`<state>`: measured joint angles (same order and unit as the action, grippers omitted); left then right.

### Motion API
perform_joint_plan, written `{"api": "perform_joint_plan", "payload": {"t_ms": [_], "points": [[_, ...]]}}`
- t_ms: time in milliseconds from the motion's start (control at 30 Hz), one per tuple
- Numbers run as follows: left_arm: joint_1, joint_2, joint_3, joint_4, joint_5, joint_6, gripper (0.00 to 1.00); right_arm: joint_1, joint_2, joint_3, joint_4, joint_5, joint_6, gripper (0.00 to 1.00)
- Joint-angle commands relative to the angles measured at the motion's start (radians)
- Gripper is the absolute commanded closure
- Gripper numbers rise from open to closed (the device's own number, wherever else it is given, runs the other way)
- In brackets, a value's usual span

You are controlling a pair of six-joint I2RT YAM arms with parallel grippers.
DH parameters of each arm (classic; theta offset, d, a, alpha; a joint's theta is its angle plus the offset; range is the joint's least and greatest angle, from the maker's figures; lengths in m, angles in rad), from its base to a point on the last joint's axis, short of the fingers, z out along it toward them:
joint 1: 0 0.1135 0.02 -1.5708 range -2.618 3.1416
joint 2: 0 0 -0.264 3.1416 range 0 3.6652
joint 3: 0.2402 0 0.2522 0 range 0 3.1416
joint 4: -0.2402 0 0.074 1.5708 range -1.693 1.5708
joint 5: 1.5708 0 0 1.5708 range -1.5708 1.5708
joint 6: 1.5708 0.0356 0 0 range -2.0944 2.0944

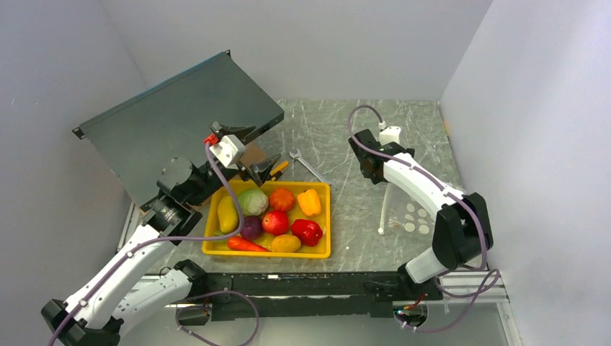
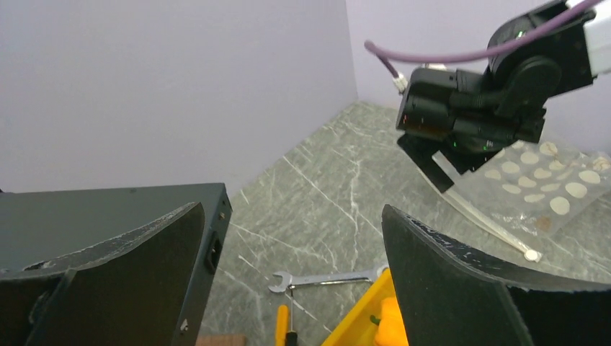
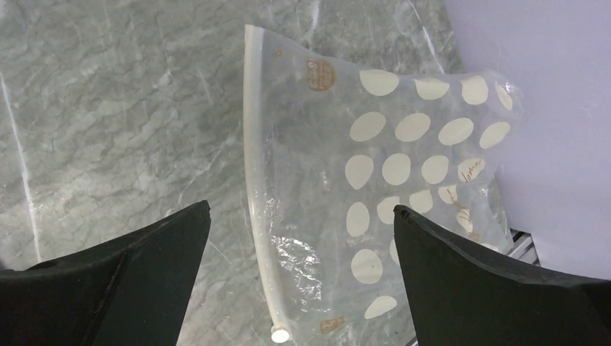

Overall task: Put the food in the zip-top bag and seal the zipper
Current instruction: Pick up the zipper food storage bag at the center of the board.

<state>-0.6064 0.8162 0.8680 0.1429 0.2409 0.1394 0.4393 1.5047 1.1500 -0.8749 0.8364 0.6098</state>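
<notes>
On the grey marbled desk (image 1: 360, 209), the biggest thing is a dark metal box (image 1: 173, 122) that stands tilted at the far left, against the wall. Near the front and just right of the box lies a yellow tray (image 1: 328, 216), and all the food is inside it. A green cabbage (image 1: 253, 201), an orange pumpkin (image 1: 282, 198) and a yellow pepper (image 1: 310, 202) make the far row. A red apple (image 1: 275, 222), a red pepper (image 1: 307, 231) and a purple onion (image 1: 251, 227) lie in the middle, and a carrot (image 1: 246, 244) lies along the near wall.

The clear bag (image 3: 403, 166) with white dots lies flat on the desk to the right of the tray, apart from it and close to the right wall. Its white zipper (image 3: 252, 180) runs along the side that faces the tray. I cannot tell if the mouth is sealed.

The left claw (image 2: 290, 216) hangs over the far edge of the tray, beside the box. Its fingers are spread wide and it has nothing between them. The right claw (image 3: 301, 213) hovers above the zipper side of the bag, also fully spread and empty, not touching the plastic.

Behind the tray lie a silver wrench (image 2: 328, 278) and, near it, a small tool with a yellow handle (image 2: 282, 317).
</notes>
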Motion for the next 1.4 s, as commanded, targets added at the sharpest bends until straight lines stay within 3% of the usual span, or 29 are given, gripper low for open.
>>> {"api": "perform_joint_plan", "payload": {"t_ms": [0,433,700,800,933,1033,1100,1200,1267,1300,1367], "points": [[-0.006,-0.026,-0.005,0.062,-0.025,0.024,0.01,0.023,0.057,0.036,-0.056,0.062,0.064,0.00],[-0.009,-0.067,-0.023,0.056,-0.096,0.100,0.01,0.062,0.477,0.173,-0.253,0.275,0.265,0.01],[-0.009,-0.089,-0.021,0.054,-0.093,0.099,0.01,0.072,0.655,0.179,-0.603,0.430,0.688,0.11],[-0.010,-0.089,-0.021,0.053,-0.088,0.098,0.01,0.077,0.681,0.190,-0.612,0.433,0.697,0.14],[-0.010,-0.091,-0.025,0.056,-0.090,0.101,0.01,0.077,0.670,0.172,-0.515,0.429,0.598,0.42],[-0.010,-0.090,-0.027,0.057,-0.091,0.104,0.01,0.074,0.648,0.163,-0.501,0.426,0.593,0.81],[-0.010,-0.087,-0.030,0.059,-0.091,0.107,0.01,0.075,0.623,0.166,-0.525,0.425,0.623,1.00],[-0.010,-0.079,-0.034,0.061,-0.099,0.113,0.01,0.086,0.533,0.181,-0.617,0.439,0.709,1.00],[-0.010,-0.075,-0.036,0.060,-0.098,0.117,0.01,0.100,0.422,0.171,-0.567,0.439,0.658,1.00],[-0.010,-0.072,-0.036,0.058,-0.097,0.120,0.01,0.106,0.338,0.148,-0.460,0.416,0.558,1.00],[-0.010,-0.069,-0.039,0.060,-0.099,0.126,0.01,0.096,0.129,0.039,-0.087,0.254,0.194,1.00]]}}
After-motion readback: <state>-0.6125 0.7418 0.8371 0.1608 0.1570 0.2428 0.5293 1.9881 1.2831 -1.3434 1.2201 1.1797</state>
